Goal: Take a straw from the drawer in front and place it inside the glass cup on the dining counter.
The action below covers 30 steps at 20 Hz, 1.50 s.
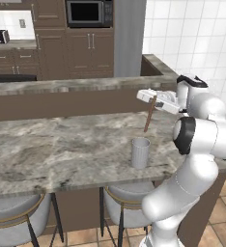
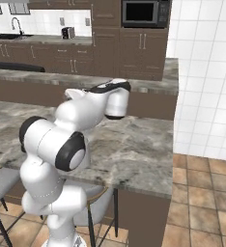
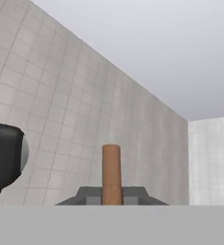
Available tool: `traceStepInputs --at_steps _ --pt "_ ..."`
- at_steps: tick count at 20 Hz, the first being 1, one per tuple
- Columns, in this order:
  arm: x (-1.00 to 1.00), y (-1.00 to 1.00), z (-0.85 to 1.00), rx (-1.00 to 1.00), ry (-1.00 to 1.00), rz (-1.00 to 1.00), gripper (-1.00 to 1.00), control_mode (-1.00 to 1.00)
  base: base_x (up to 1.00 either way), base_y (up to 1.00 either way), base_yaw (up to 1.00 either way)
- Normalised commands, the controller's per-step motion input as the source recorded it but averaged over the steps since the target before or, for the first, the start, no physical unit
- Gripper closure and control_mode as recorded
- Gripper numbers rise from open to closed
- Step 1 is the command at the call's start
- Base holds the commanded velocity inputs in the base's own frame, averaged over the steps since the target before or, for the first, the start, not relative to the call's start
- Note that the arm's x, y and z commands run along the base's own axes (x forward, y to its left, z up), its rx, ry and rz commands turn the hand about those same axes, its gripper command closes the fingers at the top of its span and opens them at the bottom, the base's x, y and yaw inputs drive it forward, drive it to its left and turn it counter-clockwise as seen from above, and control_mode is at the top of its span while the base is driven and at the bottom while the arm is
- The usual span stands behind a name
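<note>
Gripper (image 1: 153, 98) clamps the straw (image 1: 149, 115) near its top, tilted, lower end just above and right of the cup (image 1: 140, 152) on the counter (image 1: 62, 149). Risk: released off-line, tip catches the rim (or misses entirely).

Background, non-task items only.

- Built-in black microwave (image 1: 88, 12) set in a dark brown cabinet column, with closed cabinet doors (image 1: 91, 48) below it carrying thin silver handles.
- Small silver toaster (image 1: 1, 36) on the far worktop, against a white tiled backsplash.
- Right base view: sink with curved faucet (image 2: 16, 24) at far left of the same worktop; wall outlet (image 2: 62, 21) on the backsplash beside the toaster.
- Two grey upholstered stools (image 1: 127, 205) with dark legs, seats tucked under the near stone slab.
- White tiled wall (image 2: 206, 72) at right; terracotta floor tiles (image 2: 202, 202) below.
</note>
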Motion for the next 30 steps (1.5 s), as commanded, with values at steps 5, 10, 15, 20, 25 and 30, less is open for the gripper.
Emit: traceStepInputs --at_steps 5,10,15,20,25,30 --pt "0.00 -0.20 -0.15 0.06 0.00 0.00 1.00 -1.00 0.00 0.00 0.00" --pt "0.00 -0.14 -0.06 0.00 0.00 0.00 1.00 -1.00 0.00 0.00 0.00" --pt "0.02 -0.09 -0.12 0.00 0.00 0.00 1.00 -1.00 0.00 0.00 0.00" --pt "0.02 -0.08 -0.21 0.00 0.00 0.00 1.00 -1.00 0.00 0.00 0.00" --pt "0.15 0.00 -0.18 0.01 0.00 0.00 1.00 -1.00 0.00 0.00 0.00" --pt "0.26 0.00 -0.18 0.01 0.00 0.00 1.00 -1.00 0.00 0.00 0.00"
